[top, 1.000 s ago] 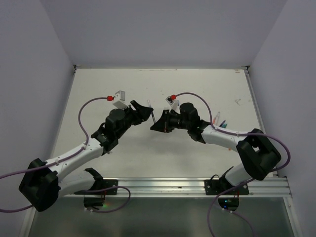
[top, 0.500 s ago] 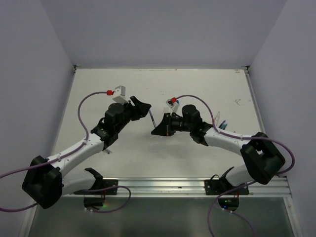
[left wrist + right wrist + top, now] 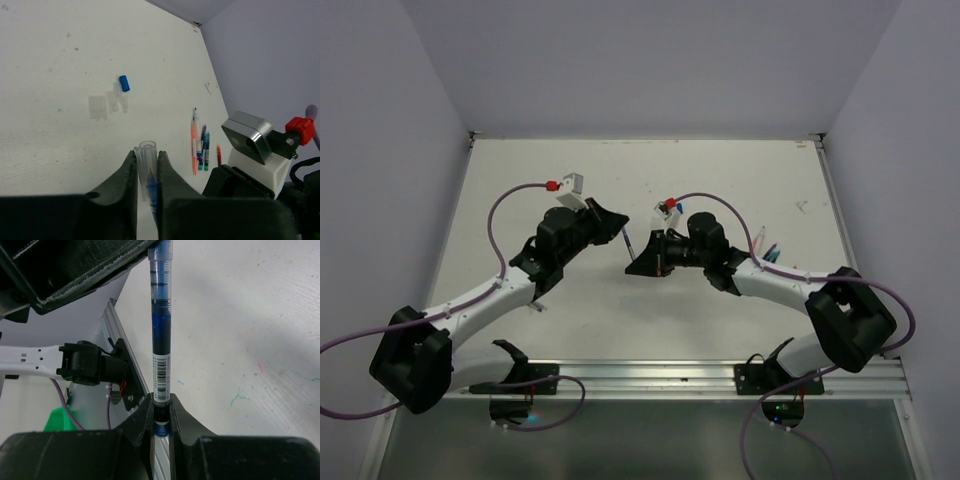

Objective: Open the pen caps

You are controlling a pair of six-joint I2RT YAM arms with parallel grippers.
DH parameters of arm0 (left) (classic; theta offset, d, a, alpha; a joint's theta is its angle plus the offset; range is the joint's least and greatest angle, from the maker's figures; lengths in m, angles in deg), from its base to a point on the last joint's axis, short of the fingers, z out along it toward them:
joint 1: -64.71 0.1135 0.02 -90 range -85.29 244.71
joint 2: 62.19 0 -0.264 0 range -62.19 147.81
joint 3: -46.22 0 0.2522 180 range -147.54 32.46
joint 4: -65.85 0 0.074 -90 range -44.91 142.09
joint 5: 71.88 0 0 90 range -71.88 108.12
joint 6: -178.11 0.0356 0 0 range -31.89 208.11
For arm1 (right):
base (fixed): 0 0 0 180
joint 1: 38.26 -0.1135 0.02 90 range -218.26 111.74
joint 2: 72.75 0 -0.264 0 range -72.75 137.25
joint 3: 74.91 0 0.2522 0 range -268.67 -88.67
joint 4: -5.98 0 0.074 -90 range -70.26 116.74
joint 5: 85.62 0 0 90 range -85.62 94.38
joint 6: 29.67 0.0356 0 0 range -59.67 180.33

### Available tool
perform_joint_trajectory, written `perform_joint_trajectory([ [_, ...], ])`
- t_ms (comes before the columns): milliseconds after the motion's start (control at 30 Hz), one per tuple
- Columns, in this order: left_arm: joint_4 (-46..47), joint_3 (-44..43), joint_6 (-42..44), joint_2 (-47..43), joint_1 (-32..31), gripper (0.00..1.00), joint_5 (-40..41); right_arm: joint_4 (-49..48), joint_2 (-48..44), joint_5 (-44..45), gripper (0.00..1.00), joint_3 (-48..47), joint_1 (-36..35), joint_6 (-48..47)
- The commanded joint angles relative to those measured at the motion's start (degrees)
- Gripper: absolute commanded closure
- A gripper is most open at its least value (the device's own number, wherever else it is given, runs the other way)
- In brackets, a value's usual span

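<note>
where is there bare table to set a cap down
Bare: the far left corner of the white table, and its near middle before the metal rail. Crowded: the right side, with thin coloured pens and a small blue plastic cap.

The left arm [image 3: 480, 300] and the right arm [image 3: 775, 280] both bend in toward the middle, and their tips nearly meet. The left fingers [image 3: 125, 175] are pinched tight on one end of a pen [image 3: 161, 340]. The right fingers [image 3: 140, 425] are pinched tight on its other end.
</note>
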Motion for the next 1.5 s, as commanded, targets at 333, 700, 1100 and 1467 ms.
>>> perform_joint_trajectory([
  [333, -14.94, -15.52, 9.23, 9.19, 0.69, 1.0, 7.28, 22.77, -6.29, 16.53, 1.0, -1.15, -3.82, -12.7],
  [700, -14.77, -19.04, 9.94, 17.01, 0.6, 1.0, 7.91, 40.25, -13.93, 40.93, 1.0, -1.15, -6.99, -9.46],
  [1100, -10.56, -20.44, 9.23, 31.69, -0.01, 1.0, -2.72, 50.64, -14.65, 40.37, 1.0, -2.03, 15.77, -8.84],
  [1467, -11.26, -25.81, 11.17, 39.53, -0.01, 0.96, -4.93, 48.8, -6.65, 41.86, 1.0, -2.03, 20.25, -7.26],
])
